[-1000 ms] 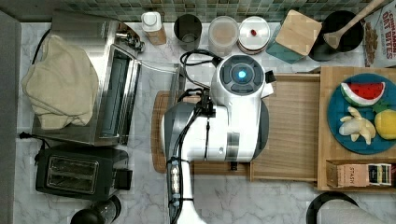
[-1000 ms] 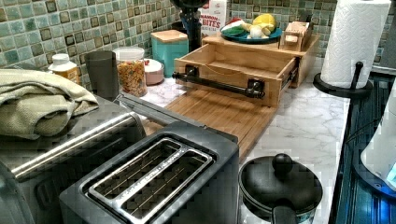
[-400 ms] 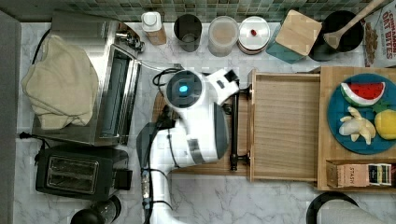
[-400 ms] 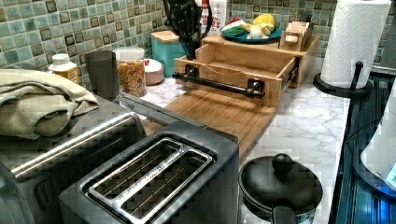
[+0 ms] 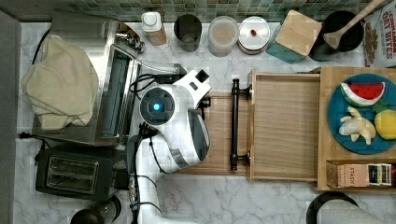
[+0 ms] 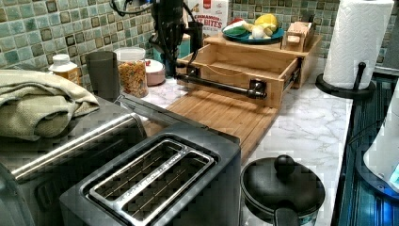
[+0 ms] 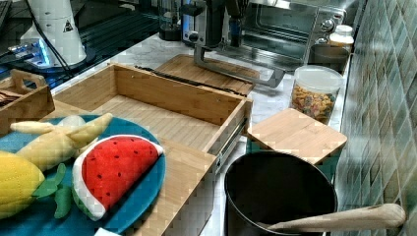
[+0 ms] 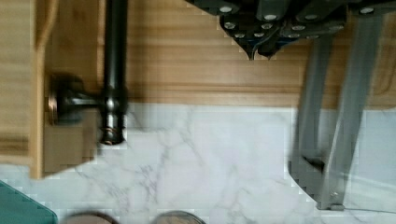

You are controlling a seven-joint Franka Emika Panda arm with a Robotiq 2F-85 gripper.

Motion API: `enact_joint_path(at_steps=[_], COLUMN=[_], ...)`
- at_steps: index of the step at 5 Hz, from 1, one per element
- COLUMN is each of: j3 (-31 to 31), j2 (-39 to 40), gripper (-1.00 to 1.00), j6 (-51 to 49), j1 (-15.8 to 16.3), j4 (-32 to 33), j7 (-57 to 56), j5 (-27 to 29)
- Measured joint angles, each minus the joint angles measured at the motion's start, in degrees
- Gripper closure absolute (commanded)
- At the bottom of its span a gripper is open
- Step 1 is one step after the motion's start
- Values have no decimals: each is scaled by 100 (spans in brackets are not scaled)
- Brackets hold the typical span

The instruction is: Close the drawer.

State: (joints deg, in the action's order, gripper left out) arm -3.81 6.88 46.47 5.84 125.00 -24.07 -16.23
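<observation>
The light-wood drawer point(image 5: 285, 126) stands pulled out toward the top view's left, its plain bottom bare. Its long black bar handle point(image 5: 235, 123) hangs over the cutting board point(image 5: 219, 140). My arm is over that board, on the top view's left of the handle. In the left view my gripper point(image 6: 176, 70) hangs beside the far end of the handle point(image 6: 221, 86), a little apart from it. The wrist view shows the fingertips point(image 8: 254, 49) close together with nothing between them, and the handle's end point(image 8: 114, 70) on the drawer front point(image 8: 39, 70). The drawer point(image 7: 162, 123) lies open in the right view.
A steel toaster oven point(image 5: 116, 100) with its door dropped open stands at the top view's left, a cloth point(image 5: 60, 88) on top. A black toaster point(image 5: 74, 175) and a pot point(image 6: 282, 188) sit near the front. Jars point(image 5: 223, 35) line the back wall. A blue plate point(image 5: 359, 116) rests above the drawer.
My arm has swung from above the drawer toward the top view's left, past the handle, and now sits over the cutting board. The drawer has not moved.
</observation>
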Motion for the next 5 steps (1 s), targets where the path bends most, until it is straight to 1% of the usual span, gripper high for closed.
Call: enact_joint_path(at_steps=[1,2,4,5], j3=[11,170,561,601], j2=[114,226,274,251], gripper=[100,100,100,100], j6=[260,358,456,1058], j1=[-79,-118,-176,-261], j4=[269,593,1265,1589], j7=[0,4,199,357], j5=[42,41,-193,-753])
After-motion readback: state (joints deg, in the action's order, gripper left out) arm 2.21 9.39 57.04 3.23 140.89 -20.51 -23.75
